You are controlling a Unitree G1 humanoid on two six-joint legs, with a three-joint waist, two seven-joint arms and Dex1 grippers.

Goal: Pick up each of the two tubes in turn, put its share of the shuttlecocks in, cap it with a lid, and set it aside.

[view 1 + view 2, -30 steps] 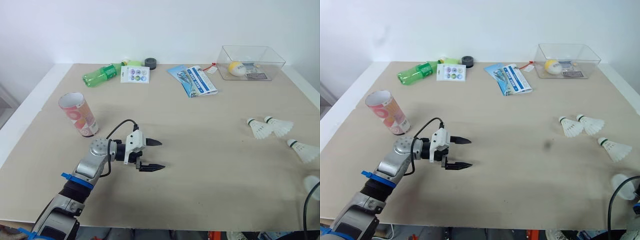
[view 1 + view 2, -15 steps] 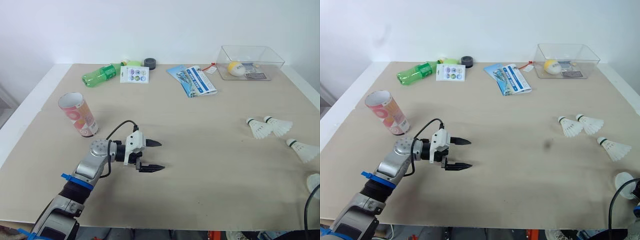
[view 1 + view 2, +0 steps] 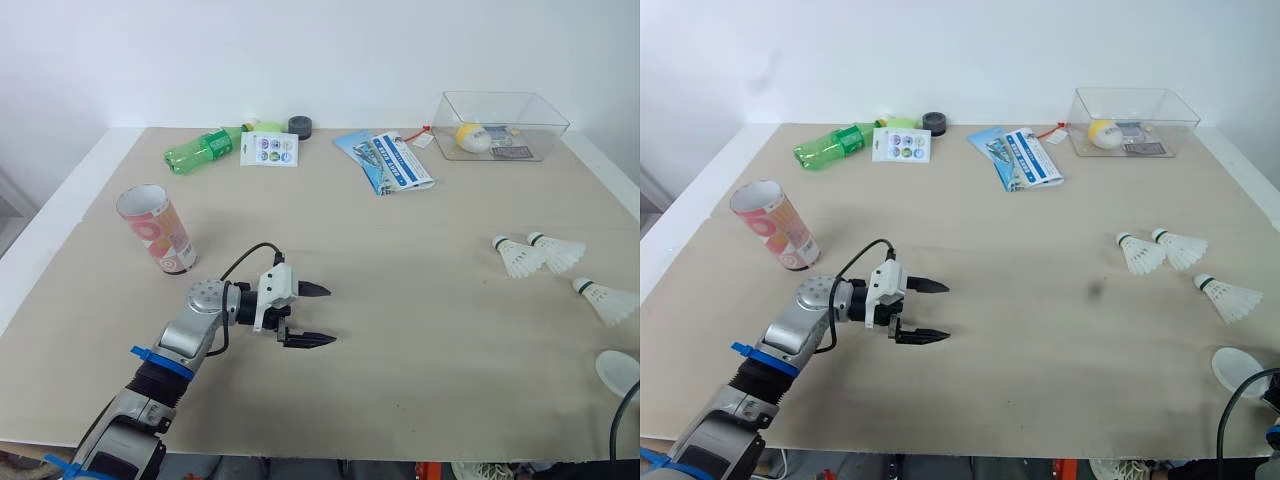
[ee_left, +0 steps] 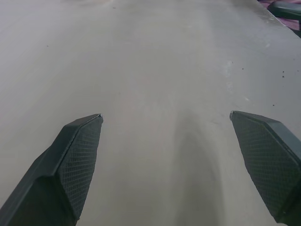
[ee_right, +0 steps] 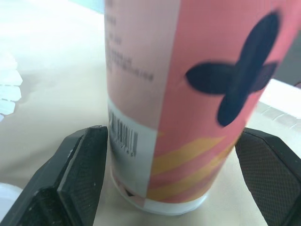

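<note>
The left gripper [image 3: 328, 316] hangs low over the table [image 3: 420, 330] with its two black fingers spread wide and nothing between them; the left wrist view has bare beige board between the pads [image 4: 77, 155]. The open-mouthed pink tube [image 3: 157, 229] stands back behind this gripper's wrist, on the far side of the arm, well apart from the fingertips, which point away from it toward the robot's right. Far ahead of those fingertips lie the shuttlecocks: a pair [image 3: 540, 254] touching each other, and a third shuttlecock [image 3: 605, 299] just nearer the robot than the pair. A white lid [image 3: 618, 371] lies flat nearer again, at the table's right edge. The right gripper [image 5: 171, 155] is also spread wide, with a second tube [image 5: 188, 94] upright between its fingers — pink, with a dark flower, yellow stripes and a barcode — and that tube takes up nearly the whole gap; whether the pads touch it cannot be told. Far beyond the left gripper, along the table's back edge, sit a green bottle [image 3: 205, 149], a sticker card [image 3: 269, 150], a dark tape roll [image 3: 300, 126], some leaflets [image 3: 390, 160] and a clear box [image 3: 505, 125].
</note>
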